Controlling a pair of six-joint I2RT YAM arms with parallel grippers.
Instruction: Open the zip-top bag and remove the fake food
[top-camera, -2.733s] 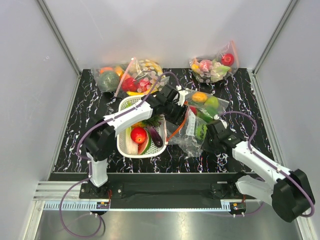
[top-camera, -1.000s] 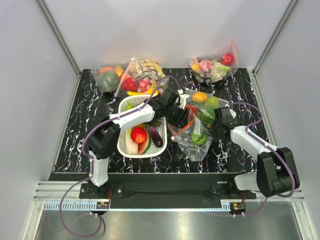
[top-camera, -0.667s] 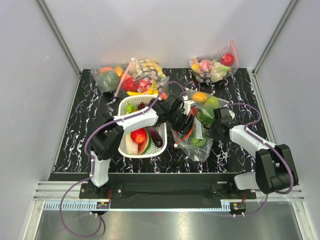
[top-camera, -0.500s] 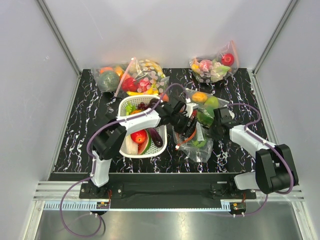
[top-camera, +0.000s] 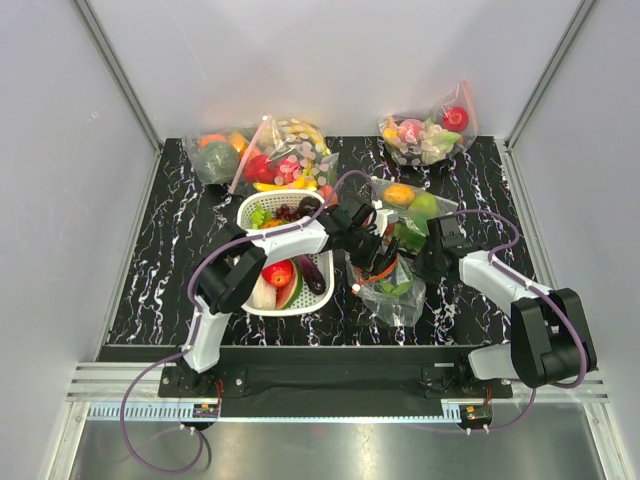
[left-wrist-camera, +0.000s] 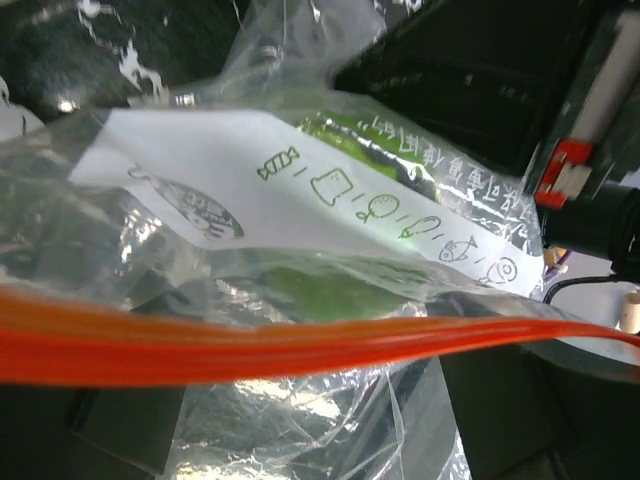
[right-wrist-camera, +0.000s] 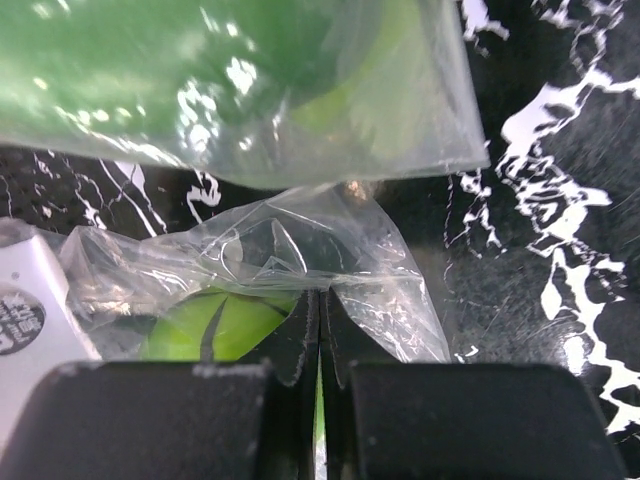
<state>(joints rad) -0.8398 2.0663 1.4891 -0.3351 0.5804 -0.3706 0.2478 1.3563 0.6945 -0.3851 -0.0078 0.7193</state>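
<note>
1. The zip-top bag lies crumpled on the black marbled surface, just right of the white basket and between the two arms.
2. The left hand is over the bag's upper end. In its wrist view the orange-red zip strip runs straight across the frame. The dark fingers show dimly through the plastic, spread wide apart and released.
3. Behind the strip, the bag's white label has small green drawings, and a green round fruit sits inside under it.
4. The right hand is clenched on a thin fold of the zip-top bag's clear film at its right edge, fingers pressed together low on the surface.
5. Another clear bag holding an orange and a green apple lies just beyond the right hand, touching the zip-top bag.
6. The basket holds a red fruit, a watermelon slice and an eggplant.
</note>
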